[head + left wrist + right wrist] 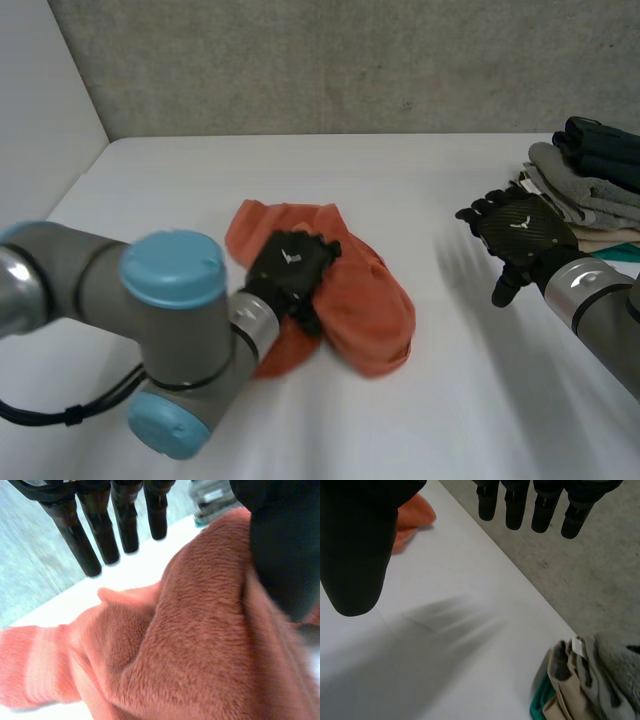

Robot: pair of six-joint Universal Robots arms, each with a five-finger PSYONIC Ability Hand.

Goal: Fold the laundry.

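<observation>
- Orange fleece cloth [365, 300], head view: a crumpled heap on the white table [300, 170], well apart from the pile of folded clothes [590, 185], toward the robot's left of it.
- Left hand [288, 265] moves palm-down over the cloth, over the part farthest from the pile.
- Right hand [522, 232] hangs over bare table just beside the pile, between the pile and the cloth. Its fingers are spread and hold nothing.
- Left wrist view: fingers [100, 530] are straight and slightly apart, clear above the cloth [200, 645]. The thumb [285, 545] lies against the fleece, and the hand moves without gripping.
- Right wrist view: fingers [515, 505] are straight and spread, the thumb [355, 545] is held wide, and the palm is empty.
- The pile [585, 680] sits beyond the fingertips in beige, grey and teal layers. A corner of the cloth [412, 517] shows well apart from the pile, beside the thumb.
</observation>
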